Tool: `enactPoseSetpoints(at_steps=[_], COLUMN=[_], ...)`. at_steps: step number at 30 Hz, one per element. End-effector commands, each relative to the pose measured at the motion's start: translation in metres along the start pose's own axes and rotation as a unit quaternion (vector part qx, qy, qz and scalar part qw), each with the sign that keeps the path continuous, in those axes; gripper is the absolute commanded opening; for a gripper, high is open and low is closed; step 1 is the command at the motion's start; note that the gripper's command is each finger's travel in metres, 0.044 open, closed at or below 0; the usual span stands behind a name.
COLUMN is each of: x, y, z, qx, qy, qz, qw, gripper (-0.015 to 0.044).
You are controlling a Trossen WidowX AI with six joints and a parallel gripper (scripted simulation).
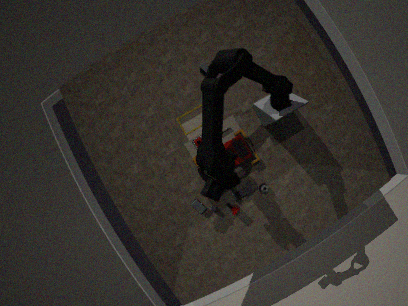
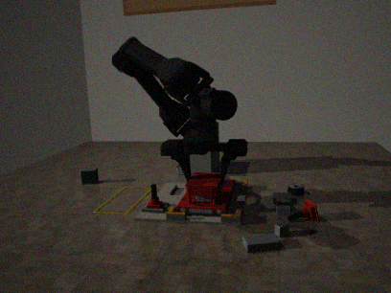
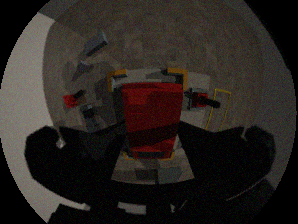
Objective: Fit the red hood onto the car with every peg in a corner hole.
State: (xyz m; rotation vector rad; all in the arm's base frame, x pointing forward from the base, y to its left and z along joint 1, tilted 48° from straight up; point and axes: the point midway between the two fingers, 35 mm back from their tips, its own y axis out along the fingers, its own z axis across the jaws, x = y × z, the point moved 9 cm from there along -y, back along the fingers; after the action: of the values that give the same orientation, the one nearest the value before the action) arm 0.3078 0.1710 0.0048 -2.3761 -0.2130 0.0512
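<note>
Exterior view puts the hood (image 2: 207, 191), a red shell with a flat roof, low over the car chassis (image 2: 203, 211) in its jig (image 2: 192, 217), level and apparently resting on the deck, though the dim light hides the pegs and corner holes, so whether each peg is in its hole cannot be told. The gripper (image 2: 205, 179) comes straight down from above, its two dark fingers (image 2: 223, 174) standing on either side of the hood, and the jaws are clamped on the hood across its width. From the wrist view the hood (image 3: 150, 117) fills the middle as a red rectangle between the two dark finger bodies, with the pale jig (image 3: 143, 171) showing below it and yellow corner marks at its far edge. In the top view the black arm (image 1: 215, 130) covers most of the car, and only a strip of red chassis (image 1: 239, 148) shows to its side. Just beside the jig on the exterior view's left a small red-based post (image 2: 154, 197) stands upright, and next to it a yellow outlined rectangle (image 2: 121, 200) is marked on the table (image 2: 72, 249). Further left a dark cube (image 2: 89, 175) sits alone. To the right, apart from the jig, lie a few loose grey blocks (image 2: 261, 241), a small red piece (image 2: 309, 210) and a dark round part (image 2: 295, 190).
</note>
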Motion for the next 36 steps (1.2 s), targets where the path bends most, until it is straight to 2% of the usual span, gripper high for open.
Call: enactPoseSetpoints(at_steps=[1,36], x=[-0.0011,-0.0004], y=[0.0026,0.0022], z=[0.0001,0.0003], qx=[-0.004,-0.002], qy=[-0.003,-0.002], qz=[-0.001,-0.001], qw=[1.0,1.0], gripper=[0.0,0.0])
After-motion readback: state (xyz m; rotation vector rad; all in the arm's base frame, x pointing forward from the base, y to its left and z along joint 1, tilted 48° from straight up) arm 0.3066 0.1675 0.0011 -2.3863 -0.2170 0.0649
